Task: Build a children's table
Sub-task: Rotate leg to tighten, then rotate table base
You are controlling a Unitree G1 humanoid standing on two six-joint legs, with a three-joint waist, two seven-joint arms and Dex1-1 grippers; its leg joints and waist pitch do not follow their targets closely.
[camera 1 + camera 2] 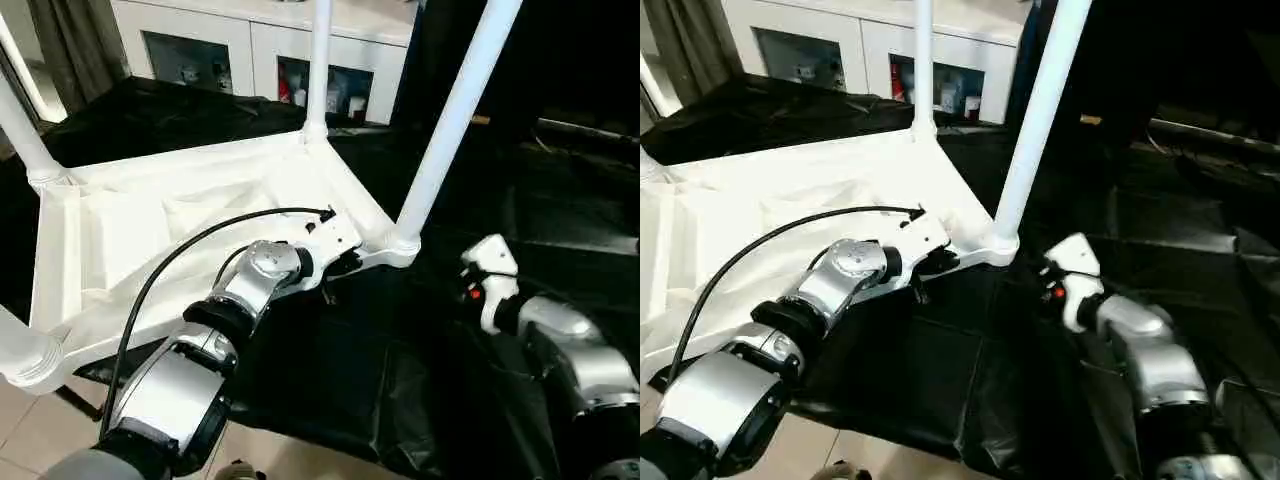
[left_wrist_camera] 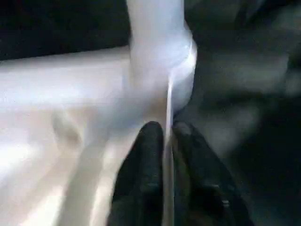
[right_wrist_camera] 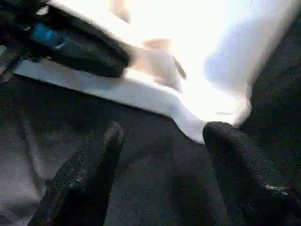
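Observation:
The children's table (image 1: 150, 230) lies upside down on a black sheet, ribbed underside up. Several white legs stand in its corner sockets, the nearest leg (image 1: 455, 110) rising from the near right corner (image 1: 400, 243). My left gripper (image 1: 340, 262) is at the top's rim just left of that corner. In the left wrist view its fingers (image 2: 146, 141) pinch the thin rim edge from both sides, and the gripper (image 2: 165, 127) is shut on it. My right gripper (image 1: 470, 275) hovers to the right of the corner. It stands open (image 3: 164, 132) above the sheet with nothing between its fingers.
A white cabinet (image 1: 250, 45) with glass doors stands behind the table. The black sheet (image 1: 400, 380) covers the work surface and drapes over its near edge. Tiled floor (image 1: 30, 430) shows at the lower left. A black cable (image 1: 170, 262) arcs over my left forearm.

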